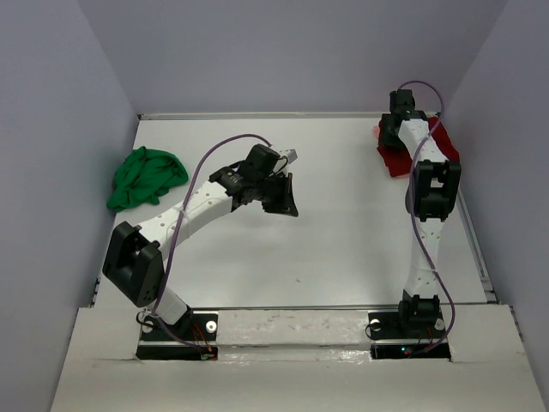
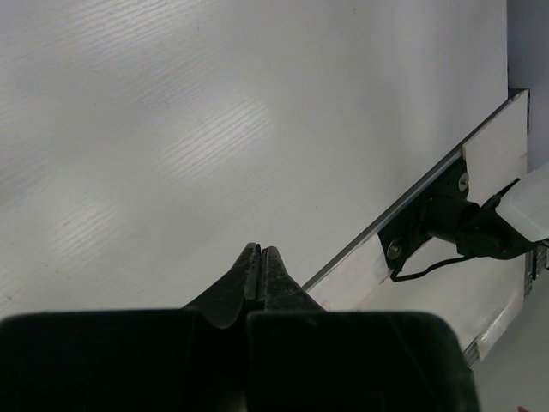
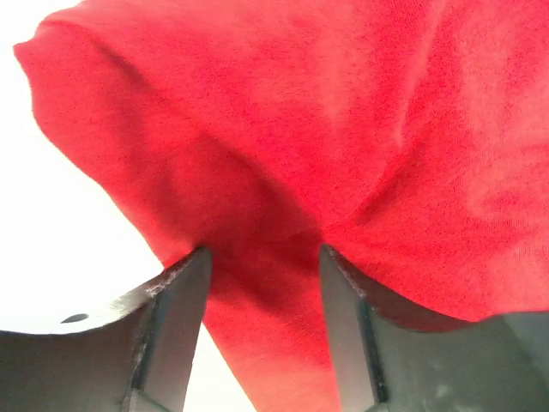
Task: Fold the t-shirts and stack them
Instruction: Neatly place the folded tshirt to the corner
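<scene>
Right hand [image 3: 264,253] stands with its fingers apart at the far right corner of the desk [image 1: 343,240]. The dark red t-shirt [image 3: 360,129] fills the gap between them and most of the wrist view. From above, that hand is in plain view beside its own arm, which covers part of the shirt near the side wall. Just beside the arm a sliver of pink cloth [image 1: 377,130] shows, too little to tell its shape. Left hand [image 2: 260,253] is pinched shut on nothing, raised over the middle of the desk, well apart from both shirts. The green t-shirt [image 1: 144,178] lies crumpled at the left edge; whether it touches the wall I cannot tell
</scene>
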You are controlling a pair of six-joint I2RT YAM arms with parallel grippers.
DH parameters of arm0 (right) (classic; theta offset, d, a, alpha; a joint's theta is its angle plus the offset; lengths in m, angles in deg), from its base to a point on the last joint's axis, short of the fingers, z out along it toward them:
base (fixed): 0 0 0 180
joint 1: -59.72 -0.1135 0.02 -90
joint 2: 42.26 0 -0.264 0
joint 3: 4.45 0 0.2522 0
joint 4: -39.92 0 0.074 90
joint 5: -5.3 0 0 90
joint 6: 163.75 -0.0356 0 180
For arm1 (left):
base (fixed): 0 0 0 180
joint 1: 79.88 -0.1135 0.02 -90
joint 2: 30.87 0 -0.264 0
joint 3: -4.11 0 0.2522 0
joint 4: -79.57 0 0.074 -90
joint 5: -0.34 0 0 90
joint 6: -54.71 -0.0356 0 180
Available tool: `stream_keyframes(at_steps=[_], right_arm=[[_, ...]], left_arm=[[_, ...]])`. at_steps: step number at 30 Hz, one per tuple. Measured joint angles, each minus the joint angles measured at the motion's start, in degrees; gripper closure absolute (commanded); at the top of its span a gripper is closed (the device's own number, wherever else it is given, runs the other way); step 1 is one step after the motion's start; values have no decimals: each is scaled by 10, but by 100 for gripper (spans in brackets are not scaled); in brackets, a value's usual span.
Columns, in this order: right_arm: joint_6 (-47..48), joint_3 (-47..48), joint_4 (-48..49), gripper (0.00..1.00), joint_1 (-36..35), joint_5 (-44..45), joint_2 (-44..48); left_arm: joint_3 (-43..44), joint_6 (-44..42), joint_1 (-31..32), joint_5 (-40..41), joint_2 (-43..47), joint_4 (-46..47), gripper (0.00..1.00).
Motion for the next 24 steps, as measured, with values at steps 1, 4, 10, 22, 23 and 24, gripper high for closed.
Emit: stream_keyframes(at_steps=[1, 4, 10, 22, 23, 24], right_arm=[[2, 2, 0, 29, -4, 0, 4], [11, 27, -3, 25, -12, 1, 6], [26, 87, -9, 23, -21, 12, 24], [47, 43, 26, 100, -22, 22, 132], [47, 45, 25, 100, -21, 17, 125], [47, 49, 24, 100, -22, 14, 117]], left_arm=[[-2, 0, 0, 0, 0, 1, 100], [-8, 1, 0, -3, 0, 4, 100], [-18, 6, 0, -6, 0, 13, 100], [-21, 17, 8, -6, 0, 32, 100], [-21, 17, 9, -5, 0, 32, 100], [-21, 17, 9, -5, 0, 32, 100]])
